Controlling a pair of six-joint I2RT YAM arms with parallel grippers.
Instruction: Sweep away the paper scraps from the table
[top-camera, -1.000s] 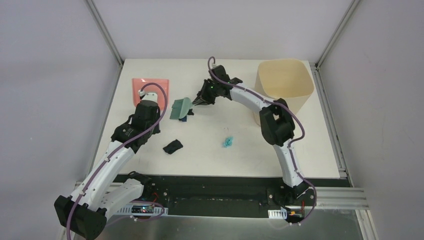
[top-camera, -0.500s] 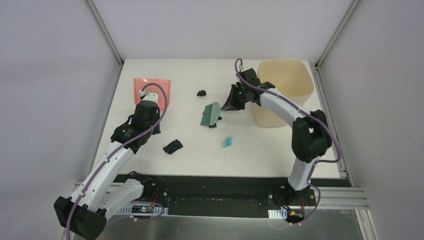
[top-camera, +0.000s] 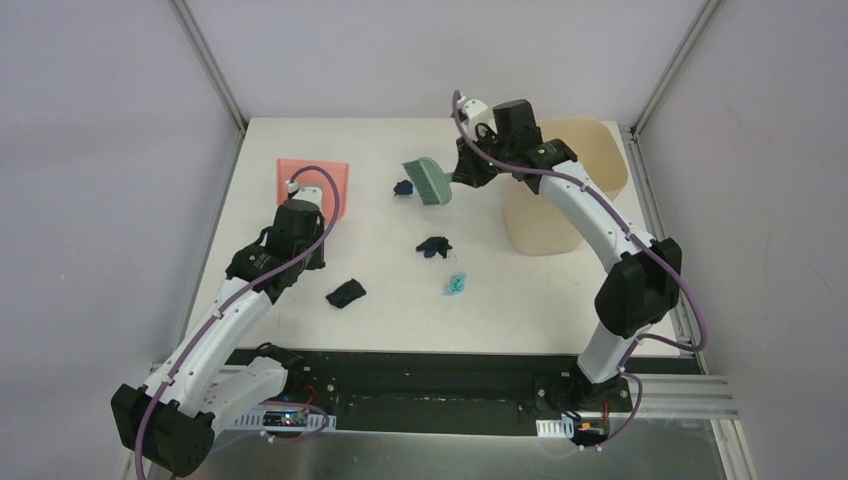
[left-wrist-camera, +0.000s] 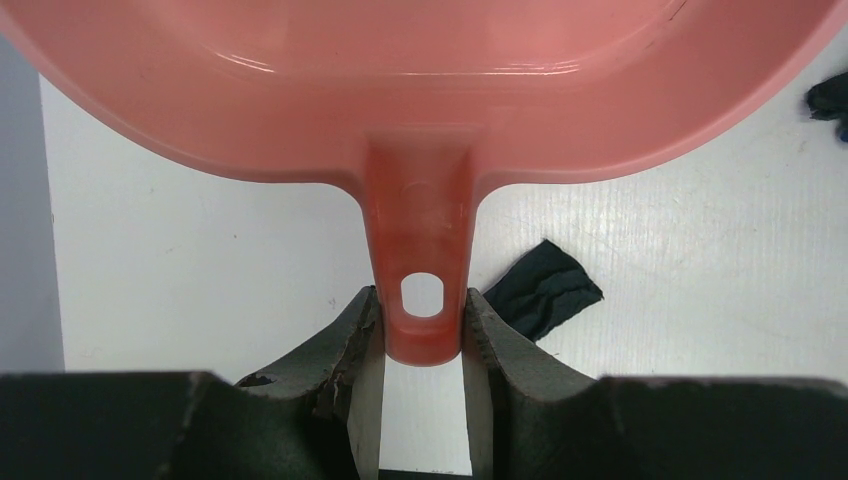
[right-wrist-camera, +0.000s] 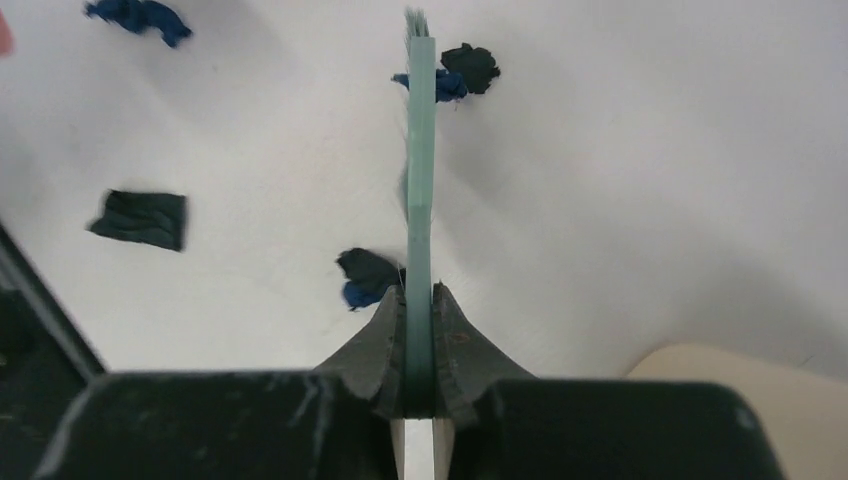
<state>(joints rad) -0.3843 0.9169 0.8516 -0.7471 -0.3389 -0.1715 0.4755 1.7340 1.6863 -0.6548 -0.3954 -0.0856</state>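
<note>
Sweeping is under way, by my reading. The right hand (right-wrist-camera: 420, 335) is clamped on the flat handle of the teal plastic hand brush (top-camera: 428, 180), which hangs at upper centre of the top view, seemingly clear of the white bench (top-camera: 520, 320). The left hand (left-wrist-camera: 422, 345) pinches the handle of the pink plastic dustpan (top-camera: 318, 178) at upper left.

The crumpled paper scraps (top-camera: 434, 246) lie loose mid-frame: a dark blue wad (top-camera: 403, 187) just beside the bristles, with a light teal wad (top-camera: 457, 284) and a black wad (top-camera: 345, 293) lower down.

Next, the brush should drop behind the blue wad and push it left. The pan's open edge seems to face the top of the frame, so it likely needs turning.
</note>
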